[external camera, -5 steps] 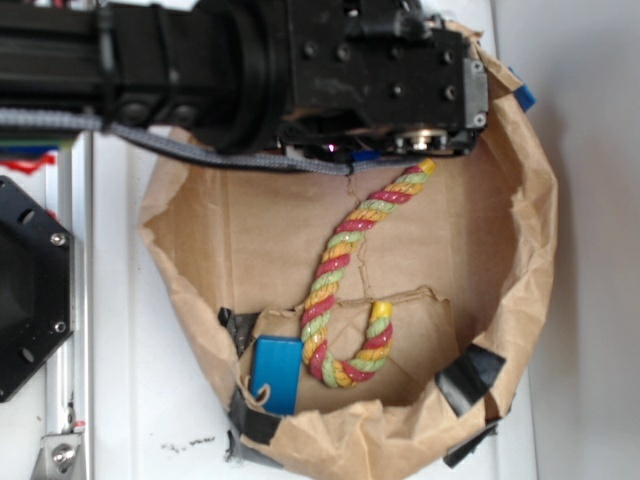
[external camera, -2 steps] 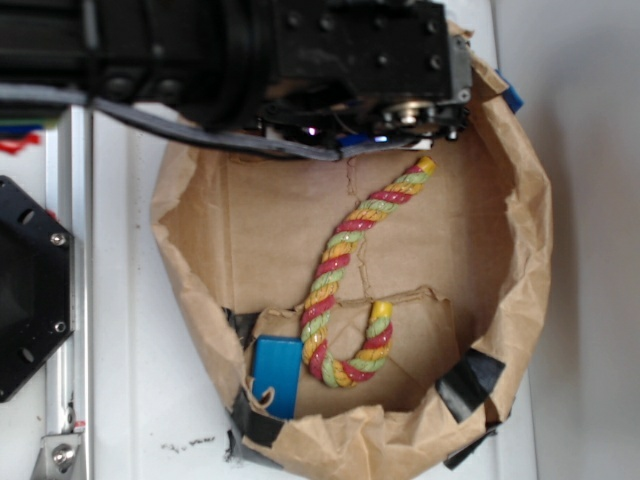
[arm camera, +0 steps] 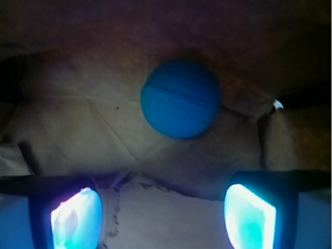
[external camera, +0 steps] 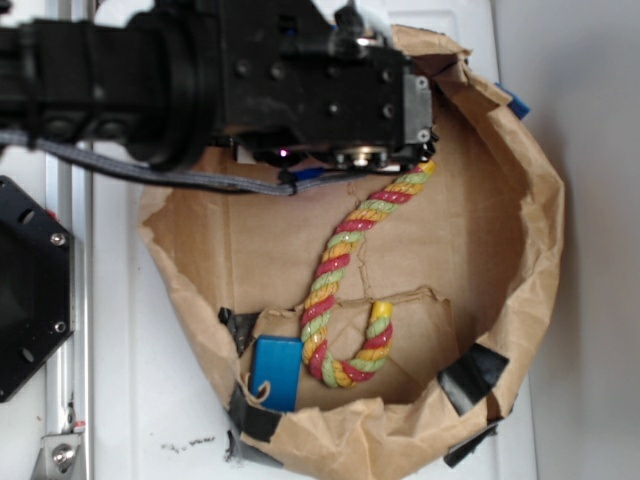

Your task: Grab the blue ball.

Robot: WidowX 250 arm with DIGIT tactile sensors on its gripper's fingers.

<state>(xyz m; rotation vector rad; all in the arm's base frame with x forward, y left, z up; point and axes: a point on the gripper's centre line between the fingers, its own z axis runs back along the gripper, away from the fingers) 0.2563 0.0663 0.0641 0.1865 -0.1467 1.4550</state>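
Note:
The blue ball [arm camera: 180, 98] lies on brown paper in the wrist view, ahead of and between my two glowing fingertips, not touching either. My gripper [arm camera: 163, 215] is open with only paper between the pads [arm camera: 77, 218]. In the exterior view the black arm and gripper body [external camera: 330, 90] cover the bag's top edge, and the ball is hidden under them. The striped rope [external camera: 345, 275] runs from just below the gripper body down to a hook shape.
A crumpled brown paper bag [external camera: 535, 250] forms a raised wall round the work area. A flat blue block with a string [external camera: 276, 372] lies at the bag's lower left. Black tape patches [external camera: 470, 375] sit on the bag's rim. A black fixture [external camera: 30, 290] stands at the left.
The arm has shifted left and slightly down over the bag's top edge. The bag's rim has flexed a little. Rope and blue block have not moved.

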